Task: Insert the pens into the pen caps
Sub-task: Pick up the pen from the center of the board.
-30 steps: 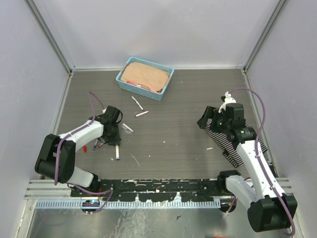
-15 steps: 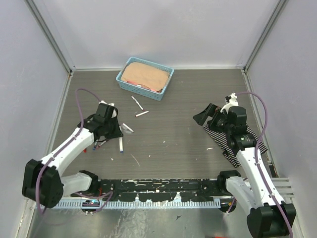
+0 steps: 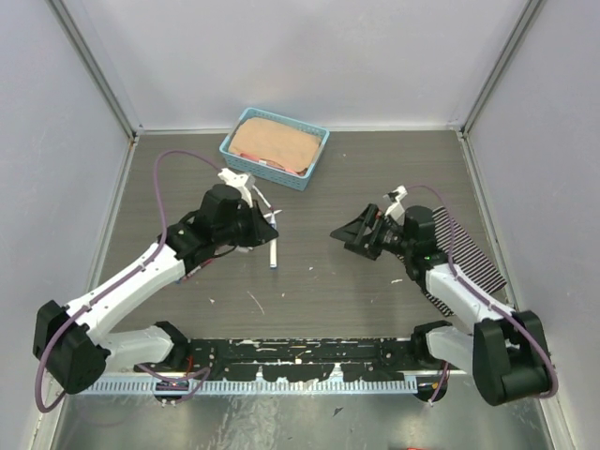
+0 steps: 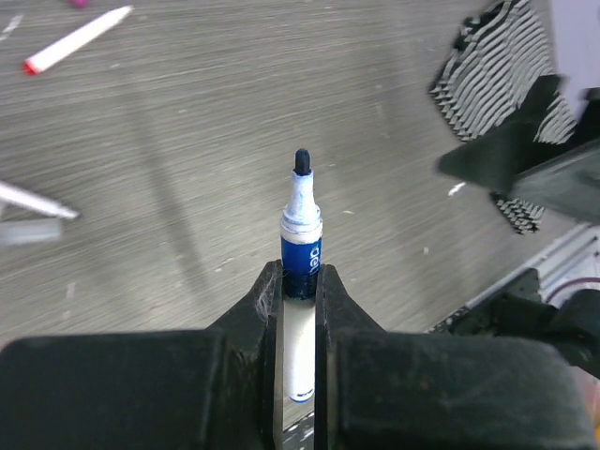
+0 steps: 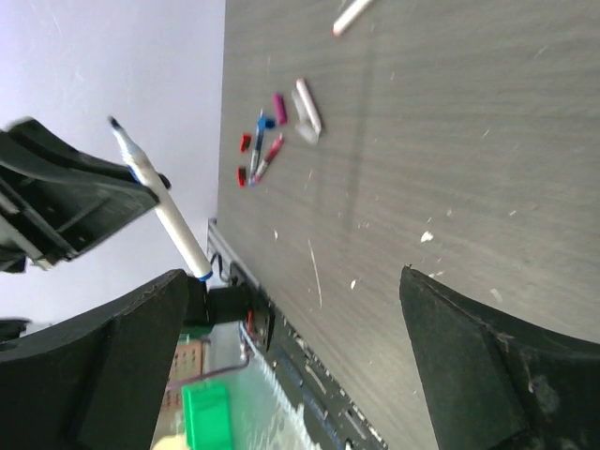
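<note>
Right gripper (image 5: pixel 300 361), fingers (image 5: pixel 487 366) spread wide, faces the left gripper. Left gripper (image 5: pixel 145 187) clamps a dark-tipped pen (image 5: pixel 177 234). Loose pens (image 5: pixel 307 103) and caps (image 5: pixel 278 108) cluster near the counter's wall-side edge; a red-tipped pen (image 5: pixel 352 14) lies apart.

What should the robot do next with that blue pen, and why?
Probably ease the right gripper toward the blue pen to take it. The left gripper is shut on the uncapped pen; the right gripper is open, empty and faces it, and the caps lie on the left arm's side.
</note>
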Robot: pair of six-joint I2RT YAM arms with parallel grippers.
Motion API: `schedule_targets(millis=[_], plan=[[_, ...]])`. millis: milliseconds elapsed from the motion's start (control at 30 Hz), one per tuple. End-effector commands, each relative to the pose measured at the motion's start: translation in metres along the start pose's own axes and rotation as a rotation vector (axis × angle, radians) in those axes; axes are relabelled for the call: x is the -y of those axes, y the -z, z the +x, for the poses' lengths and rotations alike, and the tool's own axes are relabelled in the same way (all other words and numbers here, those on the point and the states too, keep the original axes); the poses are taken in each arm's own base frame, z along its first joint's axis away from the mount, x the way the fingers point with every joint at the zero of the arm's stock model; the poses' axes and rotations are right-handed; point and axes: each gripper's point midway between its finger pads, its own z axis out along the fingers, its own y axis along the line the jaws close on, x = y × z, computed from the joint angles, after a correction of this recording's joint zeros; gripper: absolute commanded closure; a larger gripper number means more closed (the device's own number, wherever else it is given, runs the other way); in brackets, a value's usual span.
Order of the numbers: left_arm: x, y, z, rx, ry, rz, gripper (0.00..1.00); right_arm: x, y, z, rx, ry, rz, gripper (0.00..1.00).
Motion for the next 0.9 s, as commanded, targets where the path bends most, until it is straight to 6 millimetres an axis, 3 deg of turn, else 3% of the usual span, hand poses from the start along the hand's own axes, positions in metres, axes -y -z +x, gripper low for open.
schedule_targets(millis=[0, 100, 200, 367, 567, 867], plan=[[0.047, -0.007, -0.025, 0.076, 0.011, 0.119, 1.0, -0.027, -0.024, 0.009, -0.031, 0.062, -0.07, 0.01], [0.059, -0.012, -0.026, 0.078, 0.014, 0.148, 1.0, -0.037, -0.036, 0.024, 0.029, 0.184, -0.059, 0.01], [0.064, -0.014, -0.028, 0.084, 0.019, 0.162, 1.0, -0.055, -0.036, 0.024, 0.123, 0.28, -0.078, 0.02], [0.073, -0.014, -0.026, 0.073, 0.034, 0.209, 1.0, -0.084, -0.029, 0.02, 0.213, 0.343, -0.164, 0.13], [0.084, -0.011, -0.025, 0.073, 0.07, 0.267, 1.0, -0.112, -0.04, 0.021, 0.206, 0.367, -0.244, 0.31], [0.085, -0.004, -0.023, 0.065, 0.079, 0.269, 1.0, -0.141, -0.062, 0.042, 0.147, 0.406, -0.316, 0.42]])
